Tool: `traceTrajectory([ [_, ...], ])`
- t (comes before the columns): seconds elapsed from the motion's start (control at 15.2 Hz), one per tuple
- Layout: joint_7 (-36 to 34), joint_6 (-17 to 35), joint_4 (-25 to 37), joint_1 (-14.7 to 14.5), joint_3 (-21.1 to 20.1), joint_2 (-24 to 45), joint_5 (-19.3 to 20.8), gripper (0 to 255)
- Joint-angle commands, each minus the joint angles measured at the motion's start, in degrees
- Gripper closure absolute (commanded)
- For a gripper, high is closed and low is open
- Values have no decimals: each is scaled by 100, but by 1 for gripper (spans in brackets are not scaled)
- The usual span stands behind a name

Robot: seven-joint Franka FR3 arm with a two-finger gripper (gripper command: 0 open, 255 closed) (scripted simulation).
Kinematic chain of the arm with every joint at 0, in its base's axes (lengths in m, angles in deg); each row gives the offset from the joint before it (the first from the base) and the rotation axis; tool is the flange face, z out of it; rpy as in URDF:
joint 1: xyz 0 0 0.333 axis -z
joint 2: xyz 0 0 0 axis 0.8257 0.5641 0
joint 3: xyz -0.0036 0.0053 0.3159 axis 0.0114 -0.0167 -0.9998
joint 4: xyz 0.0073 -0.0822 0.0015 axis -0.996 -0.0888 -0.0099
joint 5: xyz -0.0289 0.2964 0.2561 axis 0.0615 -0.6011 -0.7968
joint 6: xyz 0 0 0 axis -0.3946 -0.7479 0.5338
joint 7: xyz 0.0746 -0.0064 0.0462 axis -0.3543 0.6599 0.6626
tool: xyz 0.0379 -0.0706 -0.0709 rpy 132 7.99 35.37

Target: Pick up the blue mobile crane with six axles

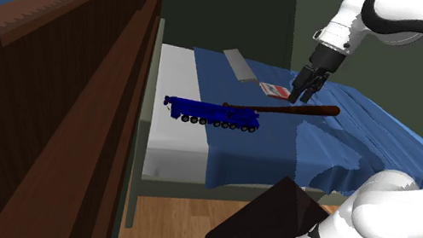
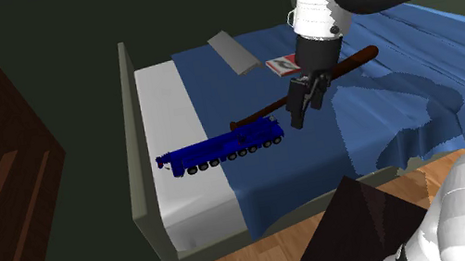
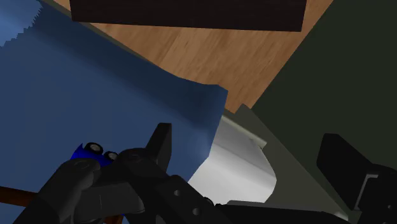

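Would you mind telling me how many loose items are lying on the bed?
4: the blue crane in front, a brown bat just behind it, a grey slab and a red-and-white box farther back. Folds may hide more.

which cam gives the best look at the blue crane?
Shoulder view: the blue crane lies side-on on the bed, whole length and wheel row clear. Second exterior view shows it whole too, but more obliquely, with the gripper close by its end. In the wrist view a blue corner with wheels peeks past the jaws.
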Motion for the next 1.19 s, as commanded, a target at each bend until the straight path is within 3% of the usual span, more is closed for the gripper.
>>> traceTrajectory([
  [0.0,0,0,0,0,0,0,0,0],
  [0.59,2050,1176,346,-298,681,1704,555,0],
  [1.12,3741,2020,1206,-536,1031,3480,645,0],
])
